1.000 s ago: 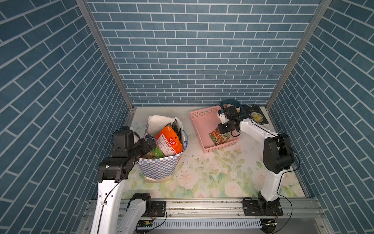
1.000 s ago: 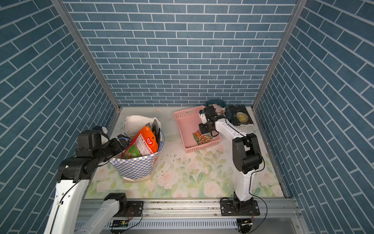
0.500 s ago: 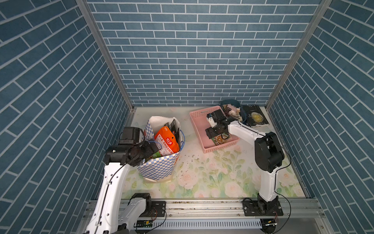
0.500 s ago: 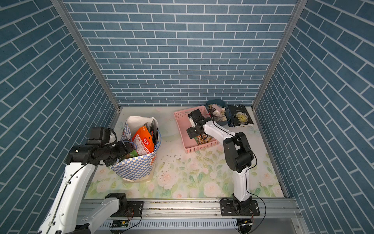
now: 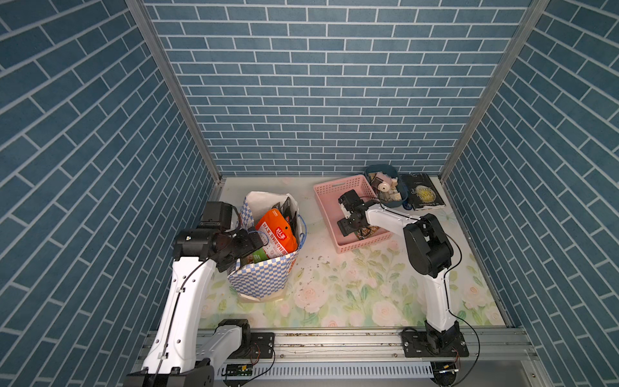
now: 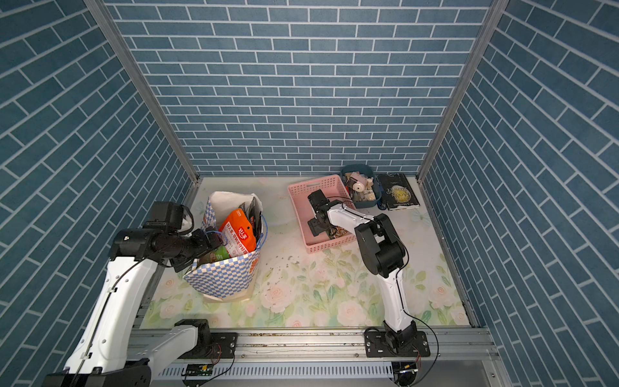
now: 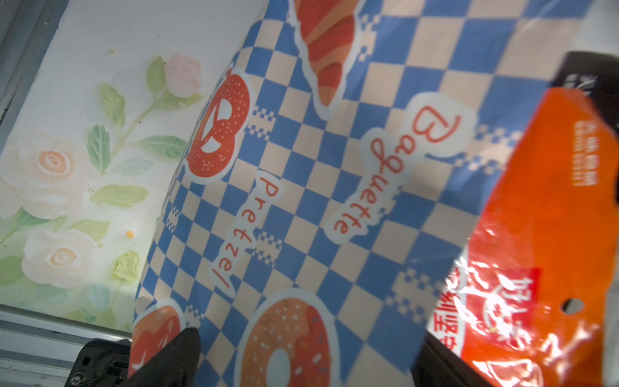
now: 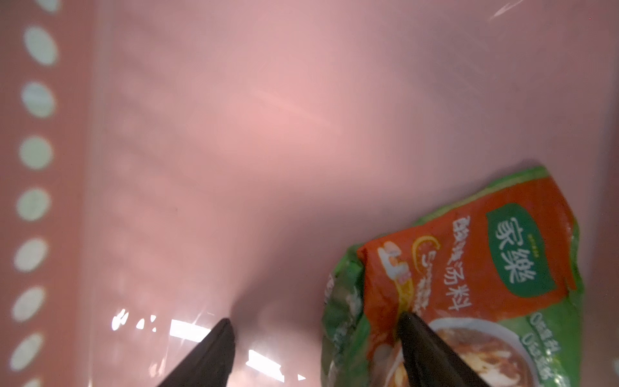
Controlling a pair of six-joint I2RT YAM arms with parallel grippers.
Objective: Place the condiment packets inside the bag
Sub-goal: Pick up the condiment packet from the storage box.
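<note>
The parted, empty right pincer (image 8: 315, 318) is lining up to straddle and pinch the glossy green-and-orange packet (image 8: 485, 268) in the pink perforated basket (image 8: 234, 134), while the wide left pincer (image 7: 308, 335) is straddling the wall of the blue-checkered paper bag (image 7: 335, 184).

Upright packets (image 5: 276, 234) crowded the bag (image 5: 261, 278), leaving room only by its far white wall. Counter (image 5: 335, 278) lay open between bag and pink basket (image 5: 338, 186), whose floor stood mostly free beside one green packet (image 8: 469, 284).
</note>
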